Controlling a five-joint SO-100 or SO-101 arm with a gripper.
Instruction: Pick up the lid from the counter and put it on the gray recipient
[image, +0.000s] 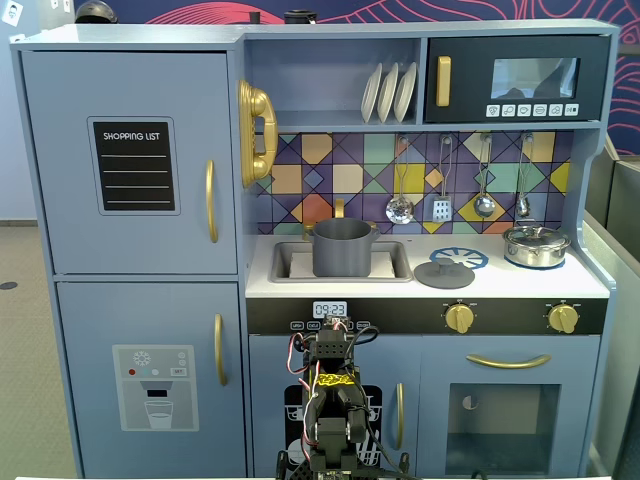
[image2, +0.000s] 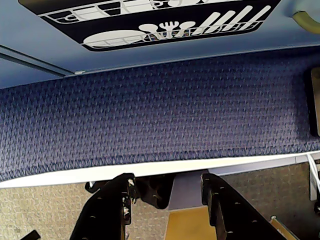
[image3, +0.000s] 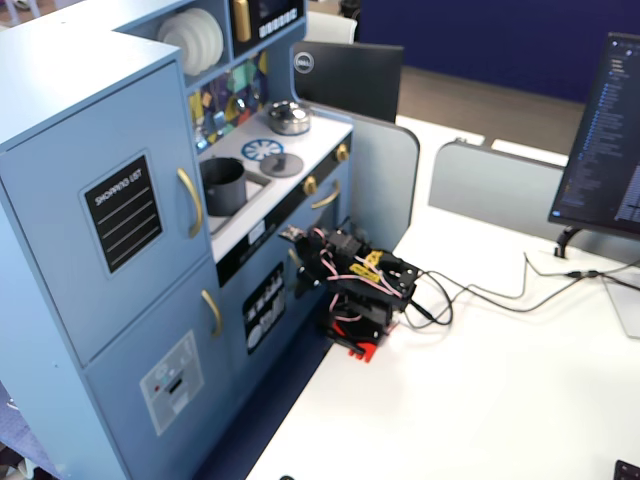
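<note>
The dark-gray lid (image: 444, 272) lies flat on the counter, just right of the sink; it also shows in the other fixed view (image3: 282, 165). The gray recipient (image: 342, 247) stands in the sink, uncovered, and shows in the side-on fixed view (image3: 224, 185). My arm (image: 330, 400) is folded low in front of the kitchen's lower doors, well below the counter. My gripper (image2: 167, 187) is open and empty in the wrist view, facing down past the white table edge toward the blue carpet. Neither lid nor pot shows in the wrist view.
A shiny silver pot with its own lid (image: 536, 245) sits at the counter's right end. Utensils (image: 441, 208) hang above the counter. Gold knobs (image: 459, 318) line the front panel. Cables (image3: 470, 295) and a monitor (image3: 607, 140) lie on the white table.
</note>
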